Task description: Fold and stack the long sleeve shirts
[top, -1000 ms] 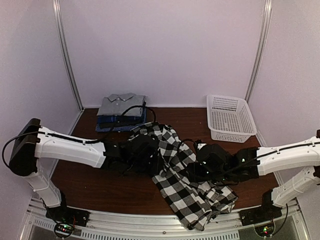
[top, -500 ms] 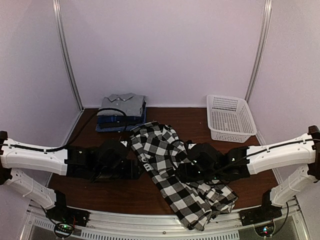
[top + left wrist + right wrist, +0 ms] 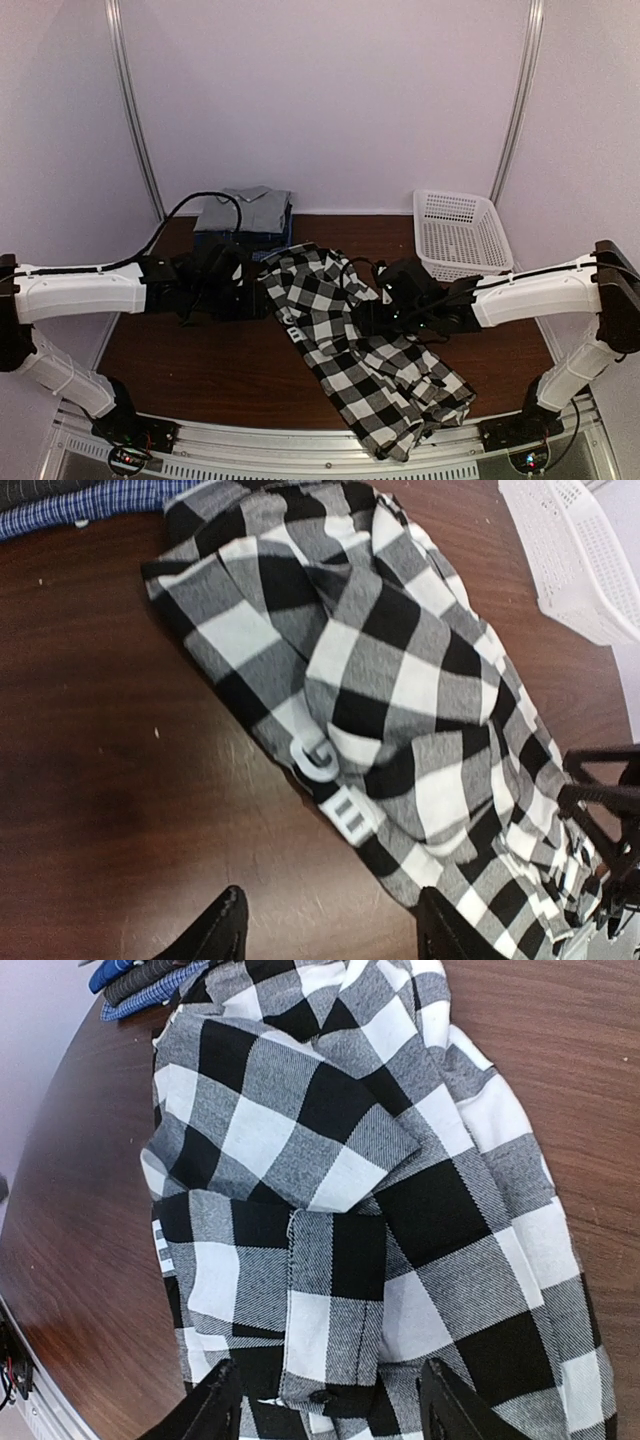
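Had both hands part open at the shirt (image 3: 370, 360) already a second ago. Drew the left hand (image 3: 330, 930) off its left edge and out over bare bench (image 3: 200, 370), open and empty. Moved the right hand (image 3: 330, 1410) further in, open above the cloth and holding nothing.

Left the shirt in a rumpled diagonal band, from mid-bench down to the near edge. Possibly let its lower end spill onto the rail (image 3: 300, 445) there, though hard to tell from above. Showed the label (image 3: 345, 815) face up near the left edge and a buttoned cuff (image 3: 330, 1380) doubled over the body.

Judged this a regrasp pause rather than a finished fold. No flat panel yet, no sleeves laid in, nothing ready to carry. Needed spreading first, probably by the shoulders.

Kept the stack (image 3: 245, 215) at the back left, grey on top of blue, just beyond the shirt's far end. Found room on top of it. Noted the left arm's cable (image 3: 200, 205) looping over that stack, a likely snag on any placing move. Left the basket (image 3: 460, 235) at the back right, apart from the cloth and out of the way.
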